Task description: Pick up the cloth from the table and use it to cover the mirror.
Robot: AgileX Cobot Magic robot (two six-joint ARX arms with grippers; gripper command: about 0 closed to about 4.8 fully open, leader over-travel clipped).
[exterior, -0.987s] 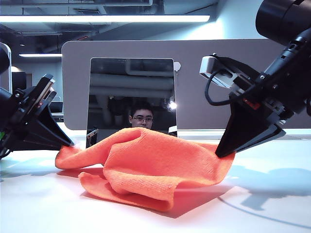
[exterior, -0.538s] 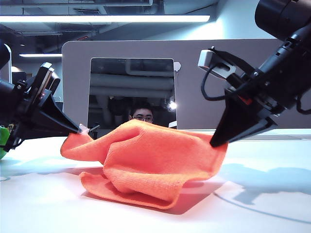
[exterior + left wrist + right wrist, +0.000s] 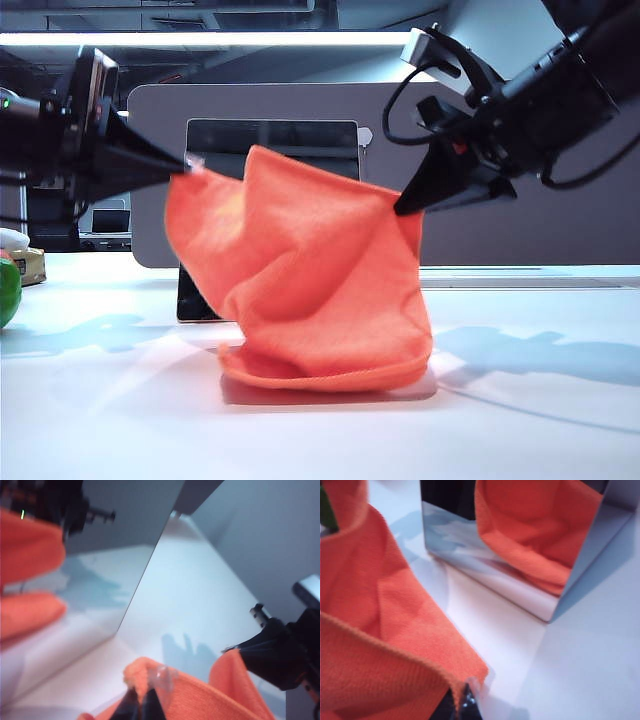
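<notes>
The cloth (image 3: 310, 290) is a soft, matt orange fabric with a fine nubbly weave, its hemmed edge plain in the right wrist view (image 3: 395, 630). The mirror (image 3: 510, 545) is glossy glass, reflecting the orange folds sharply. The table (image 3: 520, 420) is smooth white with a faint sheen. The left gripper (image 3: 140, 705) and right gripper (image 3: 462, 702) look like matt black plastic, though blurred.

No words, numbers or signs to read anywhere. Nothing printed on the orange cloth (image 3: 300, 280), on the mirror (image 3: 275, 135), on the white counter (image 3: 520, 420) or on the grey panel (image 3: 550, 230).
</notes>
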